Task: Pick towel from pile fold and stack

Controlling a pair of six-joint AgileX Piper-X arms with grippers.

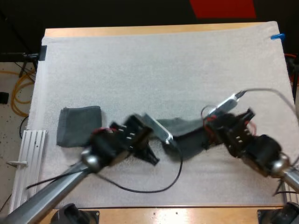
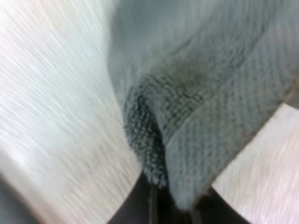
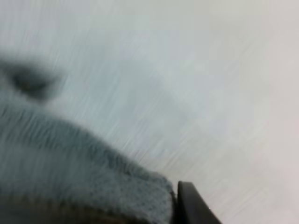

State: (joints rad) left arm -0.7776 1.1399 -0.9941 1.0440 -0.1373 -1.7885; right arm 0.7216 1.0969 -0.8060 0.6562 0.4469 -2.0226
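— Status?
— Dark grey-green terry towel (image 1: 187, 133) slung between left gripper (image 2: 170, 207) and right gripper (image 1: 206, 136), both clamped on its edge, over white mat (image 1: 140, 70)
— Best handling?
— Pull taut evenly, lay flat, fold square, then stack on folded grey-green towel (image 1: 79, 125)

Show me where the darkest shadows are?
High view: the mat is evenly bright, with a soft shadow under the towel. Left wrist view: darkest in the towel's fold beside the left gripper. Right wrist view: a dim patch on the mat beyond the towel.
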